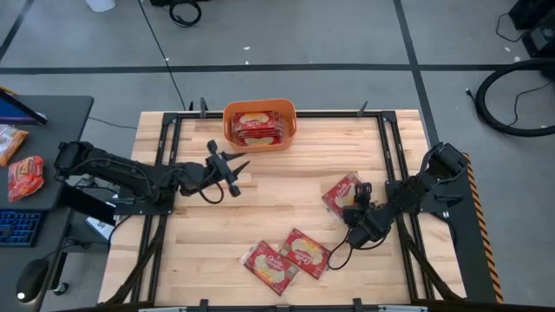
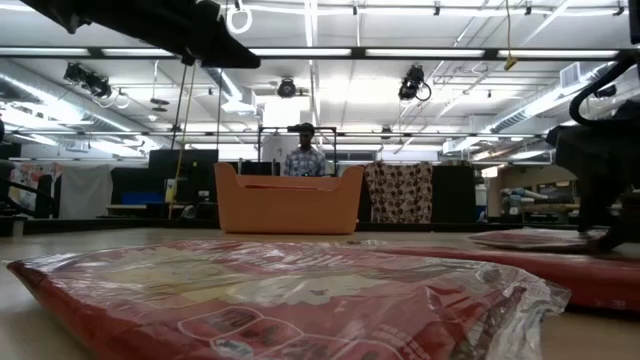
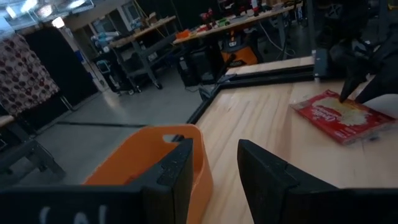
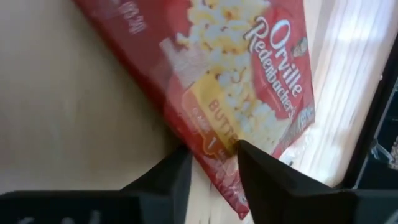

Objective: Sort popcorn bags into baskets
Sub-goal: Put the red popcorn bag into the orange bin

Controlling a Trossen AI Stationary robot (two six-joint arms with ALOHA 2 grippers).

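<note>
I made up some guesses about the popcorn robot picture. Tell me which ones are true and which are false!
1. The orange basket already has popcorn bags in it. True.
2. Five bags lie loose on the table. False: three do, one by the right gripper and two near the front edge.
3. The right gripper is at the edge of a popcorn bag. True.
4. The left gripper is carrying a bag. False: it is open and empty, near the basket.

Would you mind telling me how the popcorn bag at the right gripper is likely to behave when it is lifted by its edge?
The popcorn bag at the right gripper looks flat and thin, so probably light and liable to droop. Its glossy wrapper may slip. Lying flat, it should not roll.
</note>
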